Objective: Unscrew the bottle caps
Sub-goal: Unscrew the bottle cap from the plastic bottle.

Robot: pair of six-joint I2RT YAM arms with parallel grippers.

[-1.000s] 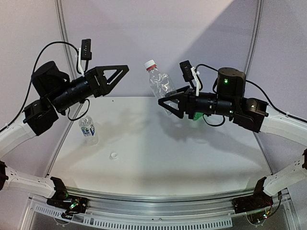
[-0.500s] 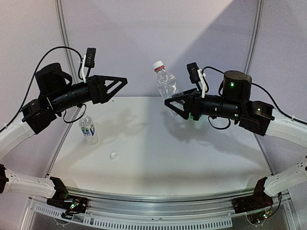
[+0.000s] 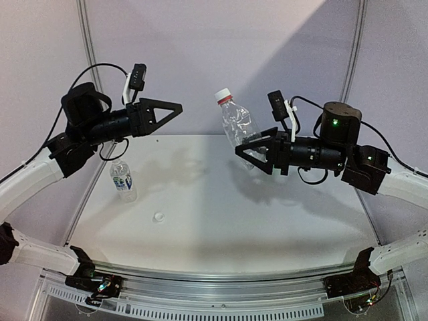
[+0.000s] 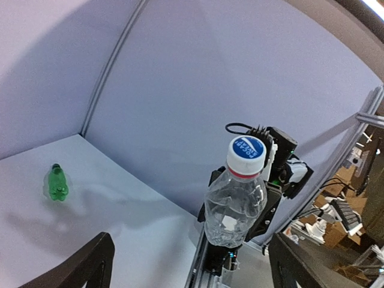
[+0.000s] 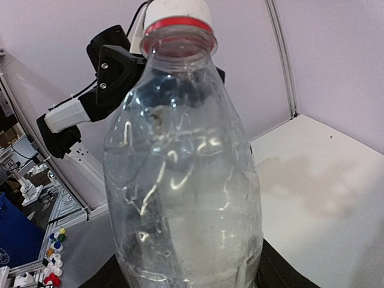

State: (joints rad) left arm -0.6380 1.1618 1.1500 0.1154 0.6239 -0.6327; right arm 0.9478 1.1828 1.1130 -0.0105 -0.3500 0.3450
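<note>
Above the table (image 3: 267, 221), clear crinkled bottle (image 3: 239, 127), white cap (image 3: 224, 95), red ring (image 5: 178, 25)

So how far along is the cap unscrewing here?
Done: one loose white cap lies on the table, apparently from the labelled bottle standing nearby. In hand: the right gripper holds the clear unlabelled bottle up, its red-ringed cap on, with the open left gripper facing it. Left: that cap, plus the green bottle, which looks capped.
</note>
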